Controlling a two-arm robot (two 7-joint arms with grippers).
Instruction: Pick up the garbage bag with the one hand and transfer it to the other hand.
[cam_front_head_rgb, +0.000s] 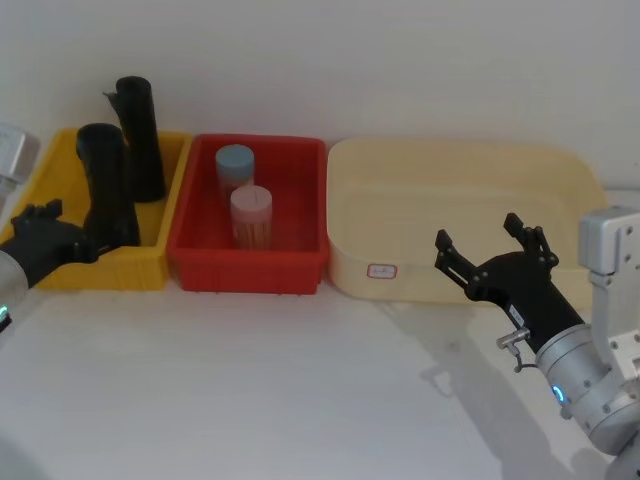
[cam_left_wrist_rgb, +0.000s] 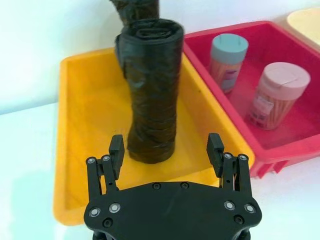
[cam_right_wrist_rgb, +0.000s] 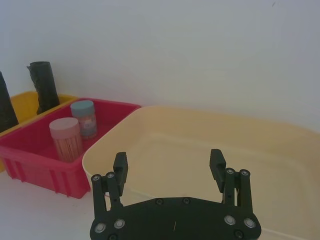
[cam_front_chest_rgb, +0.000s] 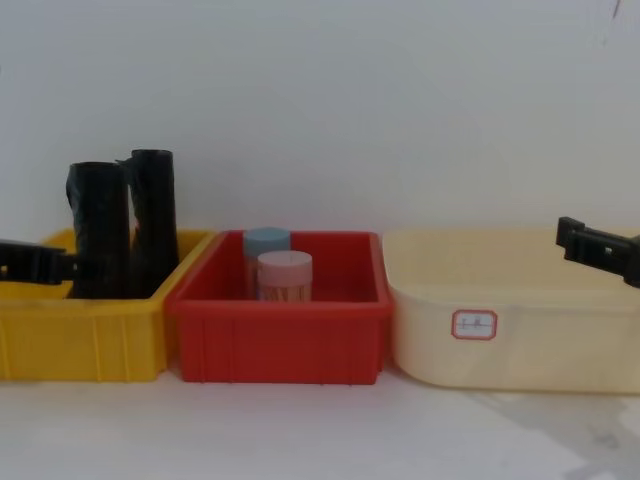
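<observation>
Now: left hand (cam_front_head_rgb: 68, 230) spread wide, just short of garbage bag (cam_front_head_rgb: 105, 185) standing upright in yellow bin (cam_front_head_rgb: 110, 270) | right hand (cam_front_head_rgb: 478, 232) wide open near cream bin (cam_front_head_rgb: 460, 146) | advice: centre bag between the fingers, close mid-height, avoid slimmer roll (cam_front_head_rgb: 140, 140) behind.

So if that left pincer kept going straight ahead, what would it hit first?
Probably the thick, glossy black roll of plastic bags standing in the yellow plastic bin. The left pincer, fingers open, points straight at it, though the gap is hard to judge.
</observation>
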